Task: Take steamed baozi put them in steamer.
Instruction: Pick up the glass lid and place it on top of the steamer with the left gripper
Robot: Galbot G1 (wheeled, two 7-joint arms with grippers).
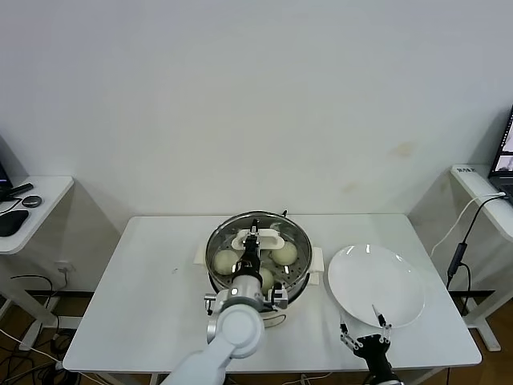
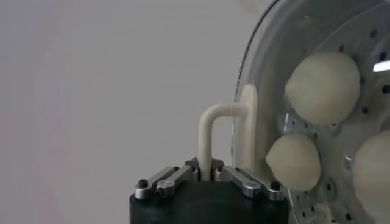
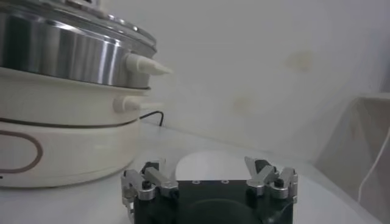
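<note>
The steamer (image 1: 298,274) is a shiny steel pot on a cream-white base at the table's middle. Three cream-white baozi lie on its perforated tray (image 2: 365,61): one (image 1: 226,260), one (image 1: 284,253), one (image 1: 267,277). They also show in the left wrist view (image 2: 323,87), (image 2: 294,161), (image 2: 373,167). My left gripper (image 1: 255,242) is over the pot, shut on the white handle (image 2: 210,131) of the glass lid (image 1: 240,224). My right gripper (image 1: 365,322) is open and empty near the table's front edge, beside the steamer (image 3: 61,55).
A flat white plate (image 1: 377,282) lies to the right of the steamer, just behind my right gripper; it also shows in the right wrist view (image 3: 213,164). Side desks stand far left and far right. A white wall is behind the table.
</note>
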